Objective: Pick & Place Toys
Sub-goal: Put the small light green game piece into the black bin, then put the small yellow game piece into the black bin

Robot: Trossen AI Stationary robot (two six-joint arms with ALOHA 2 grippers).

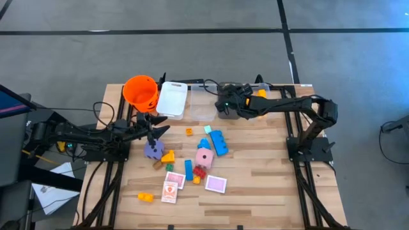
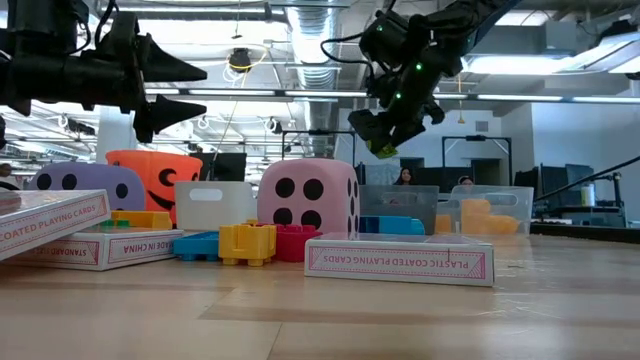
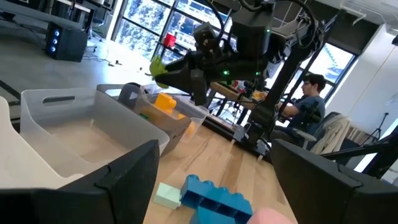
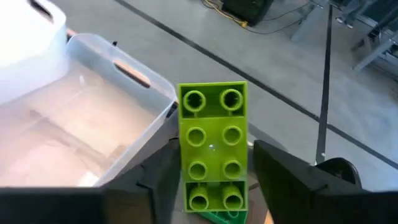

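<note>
Toys lie scattered over the middle of the pale wooden table [image 1: 255,185], and most look light, rigid and slick: small plastic building bricks best pinched across two flat opposite sides, not across the studs.

Going left to right, the left gripper [image 1: 155,131] hovers with its fingers spread wide and empty, just above the purple dotted die [image 1: 153,149], beside the orange bucket [image 1: 140,91]. That die is bulky and probably soft, so it likely needs nearly the full spread across two faces. Next come a yellow brick [image 1: 168,156], flat pink-and-white card boxes [image 1: 170,190] that sit low and would be awkward to get under, a long blue brick [image 1: 219,142] and the pink dotted die [image 1: 204,158].

Farther right, the right gripper [image 4: 211,186] hangs above the dark grey rectangular bin [image 4: 81,124], its fingers flanking a lime-green studded brick [image 4: 212,146], upright and two studs wide; whether they pinch it or have let go, I cannot tell.
</note>
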